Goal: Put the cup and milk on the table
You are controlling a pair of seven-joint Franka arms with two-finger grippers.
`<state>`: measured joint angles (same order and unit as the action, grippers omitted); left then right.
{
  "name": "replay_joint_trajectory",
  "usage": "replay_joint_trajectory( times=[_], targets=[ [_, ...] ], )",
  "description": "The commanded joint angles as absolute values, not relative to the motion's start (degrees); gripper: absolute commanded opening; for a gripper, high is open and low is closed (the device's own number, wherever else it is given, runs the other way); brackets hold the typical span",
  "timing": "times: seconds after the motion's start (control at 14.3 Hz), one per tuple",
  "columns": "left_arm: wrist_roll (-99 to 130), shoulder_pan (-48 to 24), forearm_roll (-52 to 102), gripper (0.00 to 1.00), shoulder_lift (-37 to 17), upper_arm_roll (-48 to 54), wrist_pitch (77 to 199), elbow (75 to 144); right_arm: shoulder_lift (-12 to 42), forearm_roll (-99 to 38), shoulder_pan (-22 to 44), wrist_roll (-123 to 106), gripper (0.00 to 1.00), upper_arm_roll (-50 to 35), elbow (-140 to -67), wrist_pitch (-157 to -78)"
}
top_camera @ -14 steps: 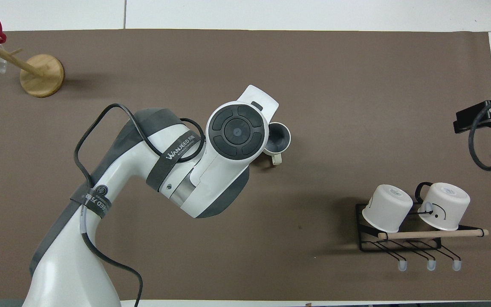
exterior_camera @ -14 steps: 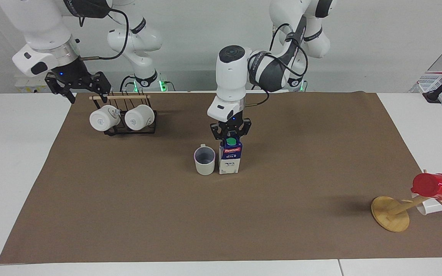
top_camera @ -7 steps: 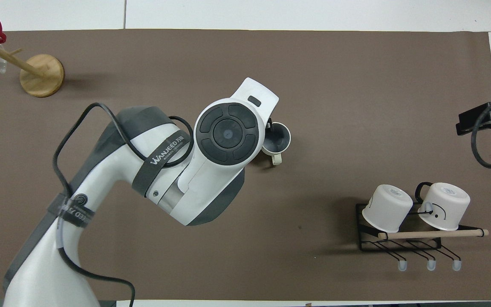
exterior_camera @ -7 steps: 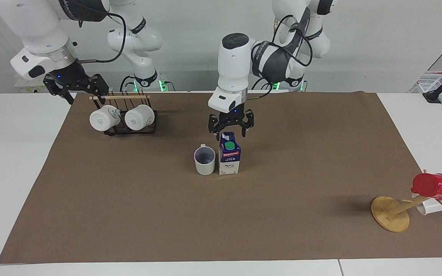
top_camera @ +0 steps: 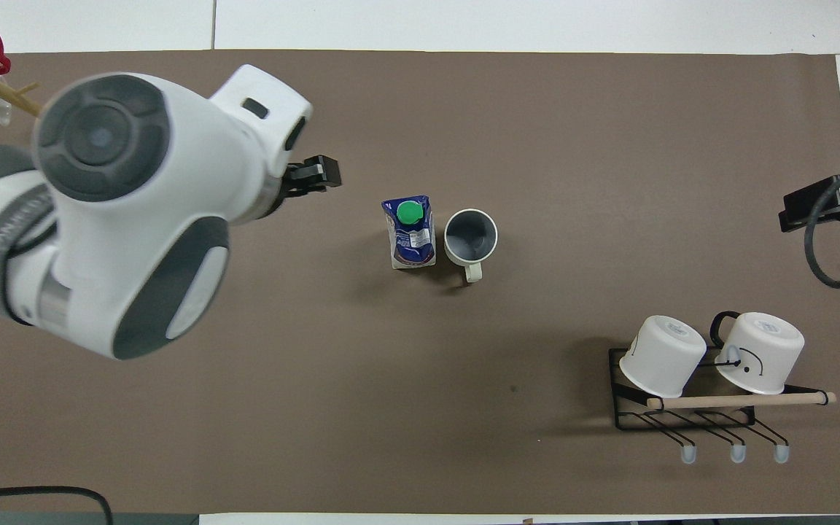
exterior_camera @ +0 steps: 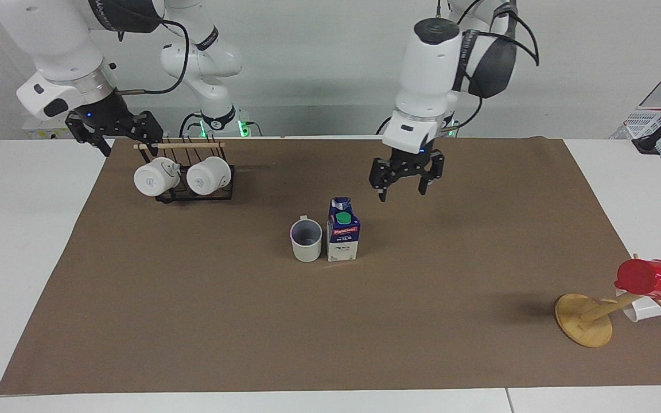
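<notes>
Table [exterior_camera: 32, 229] w/ milk [exterior_camera: 343, 229] upright, clear of left gripper [exterior_camera: 405, 184] fingers, spread

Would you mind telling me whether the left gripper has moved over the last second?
Yes. The left gripper was closed around the milk; now it is open, raised off the carton and shifted toward the left arm's end of the table.

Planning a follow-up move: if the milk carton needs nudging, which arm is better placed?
Probably the left. The left gripper hangs open near the milk carton; the right gripper waits by the mug rack at the mat's edge.
</notes>
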<state>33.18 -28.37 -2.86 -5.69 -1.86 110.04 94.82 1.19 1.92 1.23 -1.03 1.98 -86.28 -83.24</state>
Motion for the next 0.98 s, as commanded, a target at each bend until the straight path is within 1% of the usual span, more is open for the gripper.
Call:
replay_joint_trajectory(
  times=[0.0, 0.14, 0.28, 0.42, 0.49, 0.63, 0.77, 0.91],
  targets=[
    [24.46, -22.35, -1.14, 1.00, -1.24, -1.50, 107.24, 99.23, 0.35, 2.11, 0.88, -2.20, 1.00, 1.76, -87.36, -83.41],
    [16.39, -16.82, -0.27, 1.00, -0.27, -1.49, 104.08, 98.97, 0.35, 2.11, 0.79, -2.20, 1.00, 1.76, -87.36, -83.32],
    [9.35, -10.32, 4.11, 1.00, 0.44, -1.76, 103.01, 97.57, 0.35, 2.11, 0.88, -2.20, 1.00, 1.76, -87.36, -83.32],
    [6.34, -8.09, 4.22, 1.00, 0.35, -1.93, 100.13, 94.24, 0.35, 2.11, 0.88, -2.20, 1.00, 1.76, -87.36, -83.32],
    [5.20, -6.00, 4.22, 1.00, -0.26, -1.93, 97.93, 91.43, 0.35, 2.11, 0.88, -2.20, 1.00, 1.76, -87.36, -83.41],
    [1.69, -3.52, 4.31, 1.00, -1.40, -1.93, 94.15, 87.91, 0.35, 2.11, 0.79, -2.20, 1.00, 1.76, -87.36, -83.32],
    [0.18, -2.81, 4.04, 1.00, -2.46, -1.93, 91.24, 85.53, 0.35, 2.11, 0.88, -2.20, 1.00, 1.76, -87.36, -83.32],
    [-0.61, -2.72, 3.26, 1.00, -2.73, -2.02, 90.18, 84.73, 0.35, 2.11, 0.88, -2.20, 1.00, 1.76, -87.36, -83.32]
  ],
)
